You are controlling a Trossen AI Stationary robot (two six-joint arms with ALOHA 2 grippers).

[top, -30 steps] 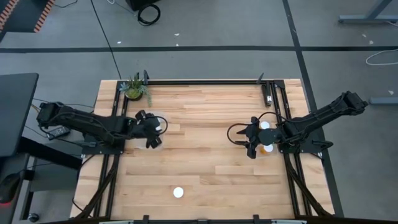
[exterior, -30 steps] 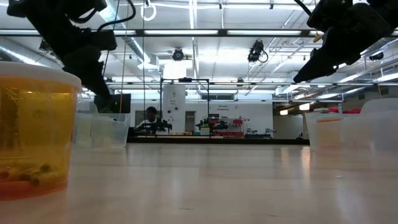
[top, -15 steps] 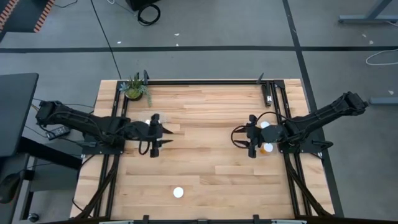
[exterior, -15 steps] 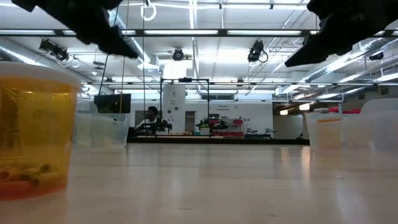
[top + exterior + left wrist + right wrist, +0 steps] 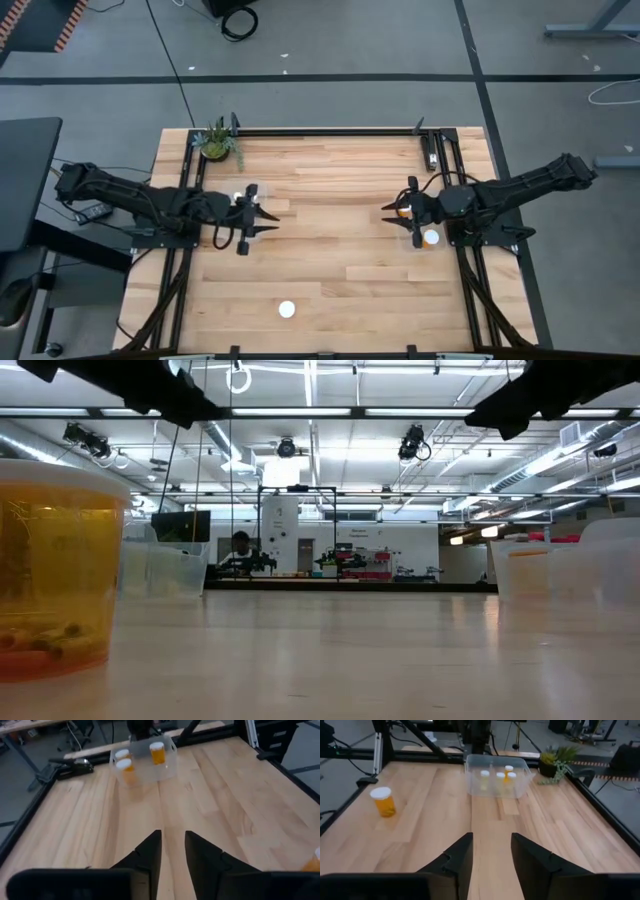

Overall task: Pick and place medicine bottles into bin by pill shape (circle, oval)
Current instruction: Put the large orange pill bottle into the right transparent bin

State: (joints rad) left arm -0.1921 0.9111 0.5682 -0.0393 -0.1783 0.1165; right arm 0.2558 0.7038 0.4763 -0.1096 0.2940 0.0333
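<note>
One medicine bottle (image 5: 287, 309), amber with a white cap, stands alone on its base near the table's front edge; it also shows as bottle (image 5: 384, 801) and, close up, as bottle (image 5: 55, 570). A clear bin (image 5: 497, 776) at the left holds four bottles upright. Another clear bin (image 5: 142, 760) at the right holds three. My left gripper (image 5: 262, 220) hovers beside the left bin, my right gripper (image 5: 395, 212) beside the right bin. Both point toward the table's middle, tipped slightly down. Each stands narrowly open, left gripper (image 5: 172, 850) and right gripper (image 5: 491, 852), with nothing between its fingers.
A small green potted plant (image 5: 217, 142) stands at the far left corner. A black frame rail (image 5: 330, 131) runs along the far edge, with more rails down both sides. Bare wooden tabletop (image 5: 330, 250) lies between the two grippers and the lone bottle.
Both grippers have risen from over their bins and tipped up from pointing down toward nearly level. In the low view they have climbed almost out of the top of the picture. The left gripper has also rolled about its own axis. The lone bottle has stayed put.
</note>
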